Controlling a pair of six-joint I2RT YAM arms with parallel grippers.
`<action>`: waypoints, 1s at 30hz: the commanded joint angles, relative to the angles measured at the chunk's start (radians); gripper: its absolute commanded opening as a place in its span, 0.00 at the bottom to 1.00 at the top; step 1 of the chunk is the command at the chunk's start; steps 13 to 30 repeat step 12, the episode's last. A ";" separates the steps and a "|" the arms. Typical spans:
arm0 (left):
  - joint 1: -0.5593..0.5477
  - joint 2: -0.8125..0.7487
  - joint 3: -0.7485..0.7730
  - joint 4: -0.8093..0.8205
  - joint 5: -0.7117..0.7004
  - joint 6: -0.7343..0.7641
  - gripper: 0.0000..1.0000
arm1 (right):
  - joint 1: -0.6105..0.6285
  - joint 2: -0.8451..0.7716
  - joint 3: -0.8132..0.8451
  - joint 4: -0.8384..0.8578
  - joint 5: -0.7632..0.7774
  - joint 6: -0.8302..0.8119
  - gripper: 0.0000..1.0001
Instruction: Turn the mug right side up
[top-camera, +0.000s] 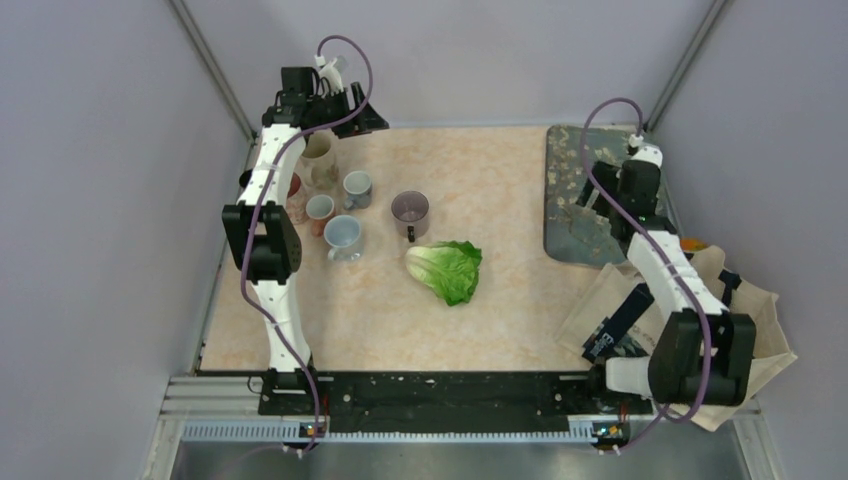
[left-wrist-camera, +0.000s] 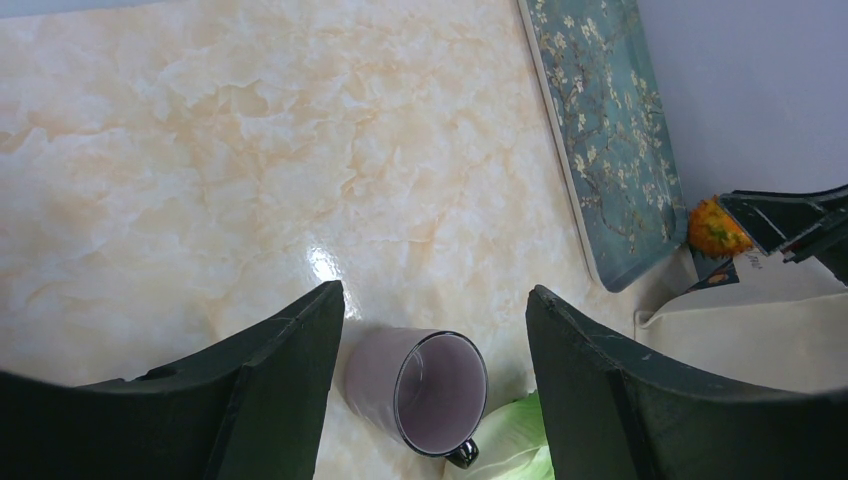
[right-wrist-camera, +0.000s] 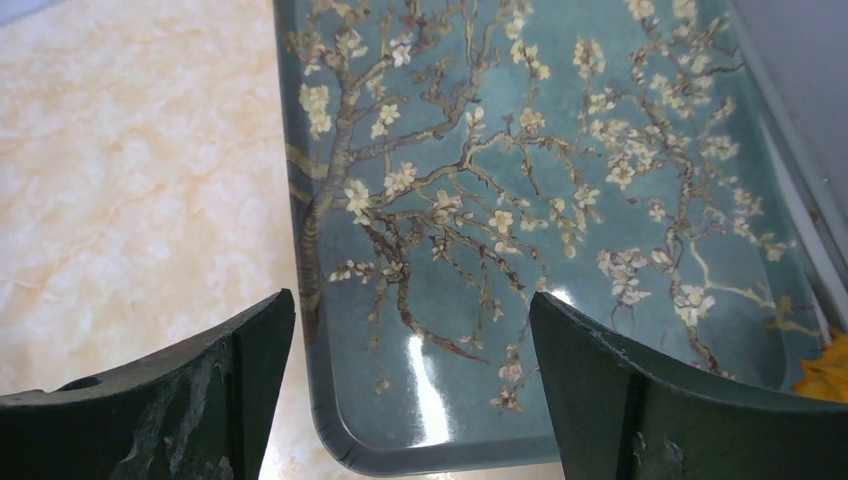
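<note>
A purple mug (top-camera: 410, 210) with a dark handle stands on the marble table with its mouth up, just behind a lettuce. In the left wrist view the purple mug (left-wrist-camera: 420, 390) shows low between the fingers, well beyond them, with its pale inside visible. My left gripper (top-camera: 362, 116) is raised at the back left, far behind the mug; its jaws are wide open and empty (left-wrist-camera: 435, 295). My right gripper (top-camera: 600, 200) hovers over the floral tray at the right, also open and empty (right-wrist-camera: 410, 298).
Several other mugs cluster at the left beside my left arm: a tall beige one (top-camera: 318, 158), a grey-blue one (top-camera: 357, 188), a pink one (top-camera: 320, 208) and a light blue one (top-camera: 342, 236). A lettuce (top-camera: 447, 268) lies mid-table. The teal floral tray (top-camera: 575, 215) and a cloth bag (top-camera: 745, 300) sit right.
</note>
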 joint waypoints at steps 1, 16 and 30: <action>0.000 -0.072 0.024 0.050 0.020 -0.004 0.72 | -0.002 -0.153 -0.096 0.198 -0.015 -0.065 0.87; 0.000 -0.072 0.024 0.050 0.020 -0.004 0.72 | -0.002 -0.260 -0.279 0.366 -0.001 -0.066 0.88; 0.000 -0.072 0.024 0.050 0.020 -0.004 0.72 | -0.002 -0.260 -0.279 0.366 -0.001 -0.066 0.88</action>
